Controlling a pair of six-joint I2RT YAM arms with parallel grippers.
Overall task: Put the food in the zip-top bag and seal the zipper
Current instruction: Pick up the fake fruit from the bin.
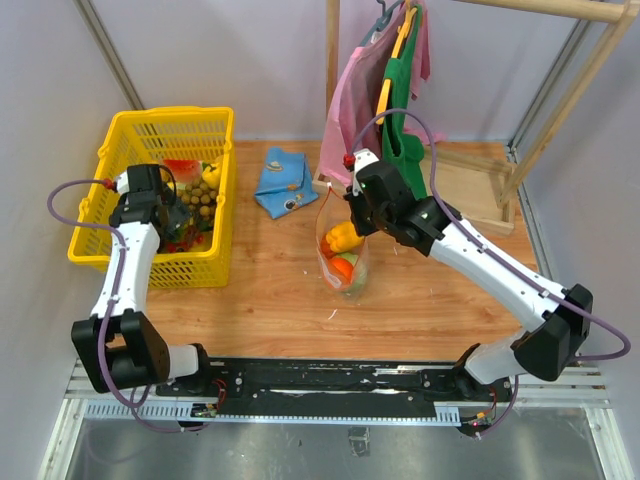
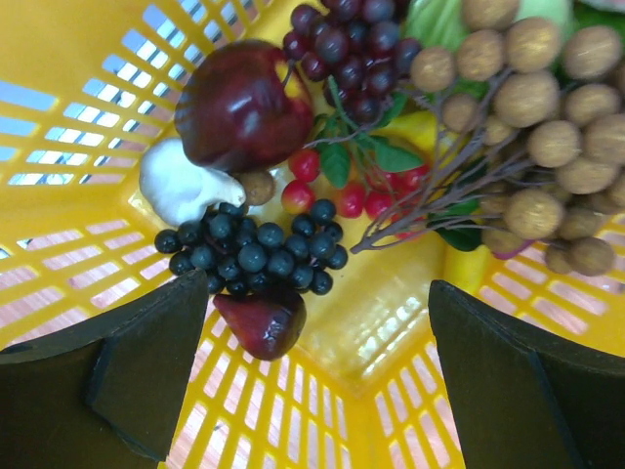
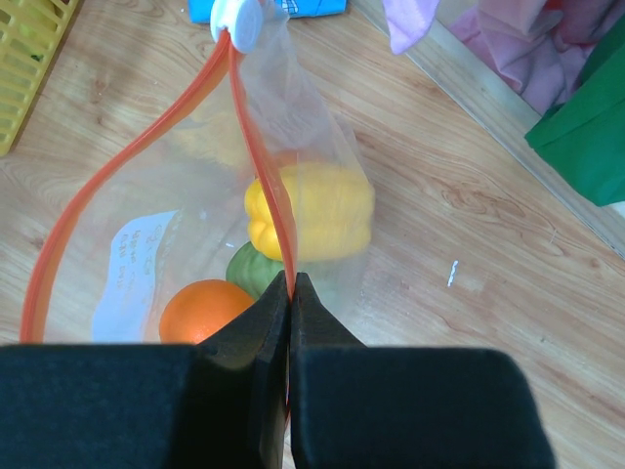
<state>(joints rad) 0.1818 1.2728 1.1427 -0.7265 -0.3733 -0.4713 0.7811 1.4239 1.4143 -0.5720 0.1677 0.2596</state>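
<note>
The clear zip-top bag (image 1: 340,250) hangs open over the wooden table. My right gripper (image 3: 291,279) is shut on its red zipper strip (image 3: 256,127), away from the white slider (image 3: 237,21). Inside the bag lie a yellow piece (image 3: 314,220), a green piece (image 3: 252,269) and an orange (image 3: 200,311). My left gripper (image 2: 317,322) stands open inside the yellow basket (image 1: 120,150), with nothing between its fingers. Just beyond the fingers lie a small dark red fruit (image 2: 262,324) and dark berries (image 2: 256,249). Farther in are a red apple (image 2: 239,109), purple grapes (image 2: 347,39) and a brown longan bunch (image 2: 537,117). A watermelon slice (image 1: 182,167) shows in the basket.
A blue folded cloth (image 1: 283,180) lies behind the bag. A wooden rack (image 1: 470,185) with pink and green clothes (image 1: 390,90) stands at the back right. The basket walls close in around my left gripper. A white toy piece (image 2: 181,181) lies beside the apple.
</note>
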